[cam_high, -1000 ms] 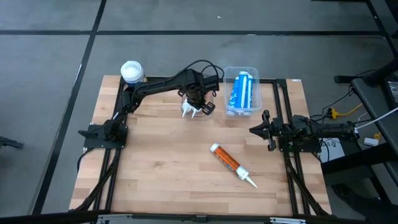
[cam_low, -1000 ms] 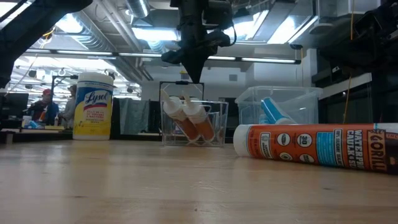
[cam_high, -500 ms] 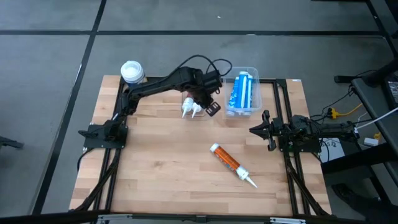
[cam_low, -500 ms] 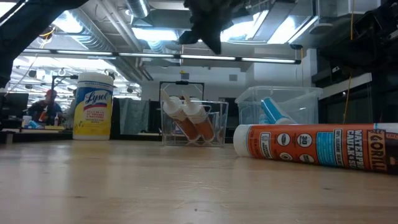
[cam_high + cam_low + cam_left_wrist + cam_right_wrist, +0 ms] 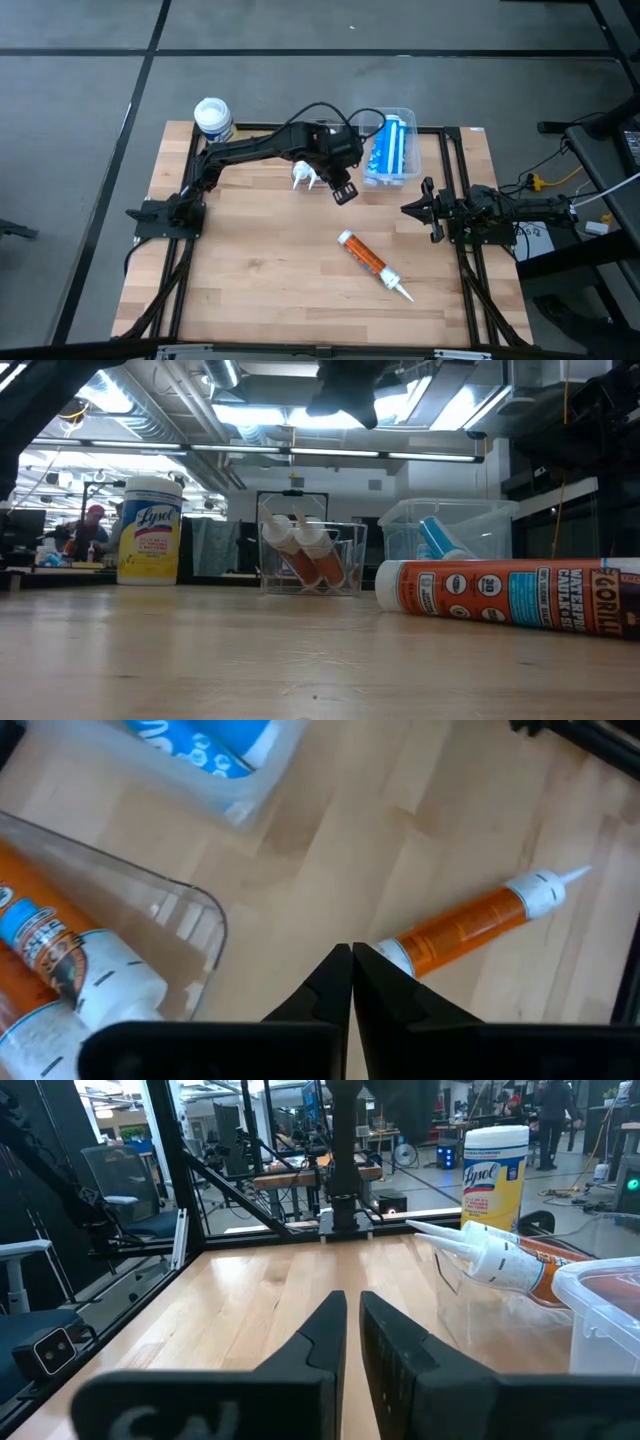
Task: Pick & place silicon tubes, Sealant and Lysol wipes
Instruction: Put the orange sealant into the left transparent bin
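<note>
An orange sealant tube (image 5: 373,265) lies on its side on the table; it also shows in the low view (image 5: 510,592) and the left wrist view (image 5: 470,925). Two orange tubes (image 5: 308,178) stand slanted in a small clear bin (image 5: 310,555), nozzles up. The Lysol wipes canister (image 5: 212,116) stands upright at the far left corner (image 5: 150,530). My left gripper (image 5: 343,190) is shut and empty, held high between the small bin and the lying tube (image 5: 352,970). My right gripper (image 5: 418,208) is shut and empty at the table's right side (image 5: 352,1320).
A larger clear bin (image 5: 390,148) with blue-labelled tubes stands at the far right, beside the small bin. Black frame rails run along both table sides. Bare wood lies in the near left half of the table. People show in the room behind.
My left gripper has risen from just above the small clear bin and gone toward the table's right and near edges, toward the lying sealant tube. The two tubes in the small bin stay as they were.
</note>
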You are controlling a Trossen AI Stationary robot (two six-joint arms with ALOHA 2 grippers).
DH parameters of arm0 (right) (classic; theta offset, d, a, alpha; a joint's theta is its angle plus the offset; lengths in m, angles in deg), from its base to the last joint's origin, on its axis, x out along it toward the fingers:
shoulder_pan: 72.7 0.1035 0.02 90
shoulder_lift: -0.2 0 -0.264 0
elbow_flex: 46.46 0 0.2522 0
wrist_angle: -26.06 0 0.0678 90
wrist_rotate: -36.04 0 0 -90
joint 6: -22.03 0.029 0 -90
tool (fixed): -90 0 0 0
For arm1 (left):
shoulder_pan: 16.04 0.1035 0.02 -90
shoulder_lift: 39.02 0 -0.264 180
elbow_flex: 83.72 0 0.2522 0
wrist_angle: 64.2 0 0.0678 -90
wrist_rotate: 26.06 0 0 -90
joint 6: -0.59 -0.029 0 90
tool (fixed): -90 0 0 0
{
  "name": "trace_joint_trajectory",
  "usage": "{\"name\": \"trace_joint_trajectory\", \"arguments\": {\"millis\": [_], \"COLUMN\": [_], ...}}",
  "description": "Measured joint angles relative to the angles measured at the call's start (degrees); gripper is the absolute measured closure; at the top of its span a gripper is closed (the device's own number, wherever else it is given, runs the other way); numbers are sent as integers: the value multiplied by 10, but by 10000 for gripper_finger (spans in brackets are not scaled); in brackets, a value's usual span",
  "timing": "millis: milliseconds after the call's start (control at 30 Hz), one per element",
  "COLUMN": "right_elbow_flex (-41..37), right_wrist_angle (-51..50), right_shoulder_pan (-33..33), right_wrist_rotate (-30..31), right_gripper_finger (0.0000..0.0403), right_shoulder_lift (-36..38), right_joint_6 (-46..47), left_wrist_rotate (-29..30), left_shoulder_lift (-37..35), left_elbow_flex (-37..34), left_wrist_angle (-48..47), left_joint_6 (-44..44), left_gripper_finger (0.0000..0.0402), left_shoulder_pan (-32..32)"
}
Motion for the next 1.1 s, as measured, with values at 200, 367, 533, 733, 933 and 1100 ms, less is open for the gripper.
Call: {"name": "trace_joint_trajectory", "arguments": {"millis": [200, 367, 533, 733, 933, 1100], "right_elbow_flex": [0, 0, 0, 0, 0, 0], "right_wrist_angle": [0, 0, 0, 0, 1, 1], "right_shoulder_pan": [0, 0, 0, 0, 0, 0], "right_wrist_rotate": [0, 0, 0, 0, 0, 0], "right_gripper_finger": [368, 368, 368, 368, 368, 368], "right_shoulder_lift": [0, 0, 0, 0, 0, 0], "right_joint_6": [0, 0, 1, 1, 1, -3], "left_wrist_rotate": [1, 5, 27, 35, 34, 33], "left_shoulder_lift": [0, -1, -18, -42, -49, -49], "left_elbow_flex": [0, 0, 0, 0, 0, 0], "left_wrist_angle": [3, 25, 77, 107, 111, 104], "left_joint_6": [-18, -45, -71, -90, -125, -142], "left_gripper_finger": [391, 389, 390, 389, 388, 385], "left_shoulder_pan": [-18, -45, -84, -109, -128, -135]}}
